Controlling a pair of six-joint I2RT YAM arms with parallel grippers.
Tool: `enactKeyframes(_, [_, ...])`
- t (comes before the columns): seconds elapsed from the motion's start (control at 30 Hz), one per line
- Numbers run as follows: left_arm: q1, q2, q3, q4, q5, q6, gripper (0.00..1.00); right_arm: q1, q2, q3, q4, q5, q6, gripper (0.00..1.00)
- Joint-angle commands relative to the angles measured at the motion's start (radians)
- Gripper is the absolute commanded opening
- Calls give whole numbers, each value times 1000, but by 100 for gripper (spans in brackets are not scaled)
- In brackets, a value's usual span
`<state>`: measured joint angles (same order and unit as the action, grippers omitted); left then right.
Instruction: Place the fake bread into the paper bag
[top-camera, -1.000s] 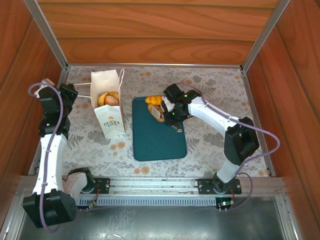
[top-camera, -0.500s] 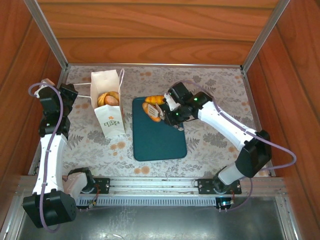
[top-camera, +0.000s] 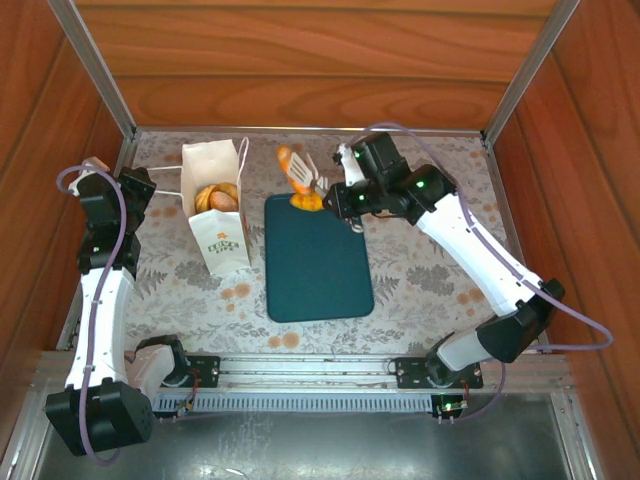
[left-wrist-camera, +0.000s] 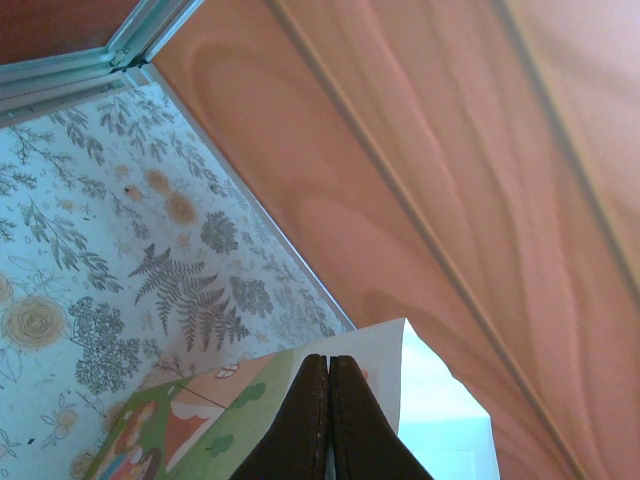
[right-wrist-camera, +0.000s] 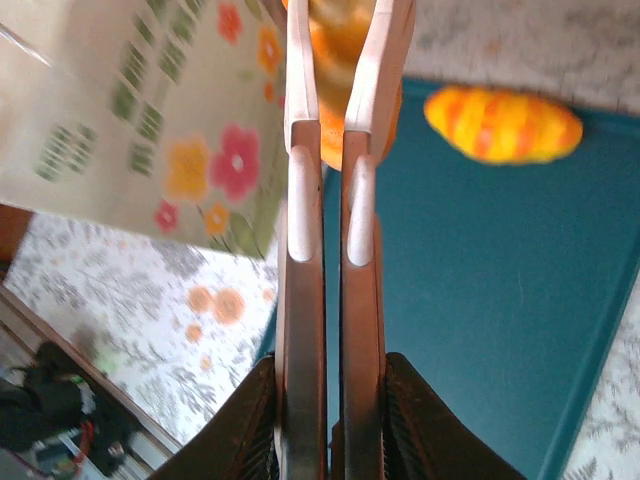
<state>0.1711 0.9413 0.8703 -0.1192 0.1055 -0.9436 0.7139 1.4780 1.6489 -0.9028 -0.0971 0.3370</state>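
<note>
Teal tray (top-camera: 318, 270): mid-table, near part open; striped loaf (top-camera: 306, 203) at far edge, lying crosswise.
Paper bag (top-camera: 215, 225): upright left of tray, mouth up, rolls (top-camera: 216, 197) inside.
Right gripper (top-camera: 308, 182): holding tongs clamped on fake bread (top-camera: 289, 159), long axis far-to-near, beyond tray's far-left corner.
Left gripper (left-wrist-camera: 328, 420): fingers pressed together beside bag.

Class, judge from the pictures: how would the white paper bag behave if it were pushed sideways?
The paper bag stands tall and narrow, so it would probably tip. Its thin walls look likely to crumple, and the bread inside probably adds little weight.
</note>
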Motion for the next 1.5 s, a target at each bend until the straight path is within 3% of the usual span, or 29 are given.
enactKeyframes(0.0, [6,1,17,13,-2,-9,0,4,-33,102,40,6,35,27])
enactKeyframes(0.27, [7,-4,9,15,-2,-11,0,22,25,316,48,-54,51,27])
enactKeyframes(0.73, [6,-1,8,24,0,-14,0,209,248,655,-41,-42,-16,28])
enactKeyframes(1.1, [5,2,6,27,0,-15,0,312,371,738,-140,74,-96,27])
enactKeyframes(1.47, [6,0,4,30,0,-15,0,319,431,692,-160,122,-103,27])
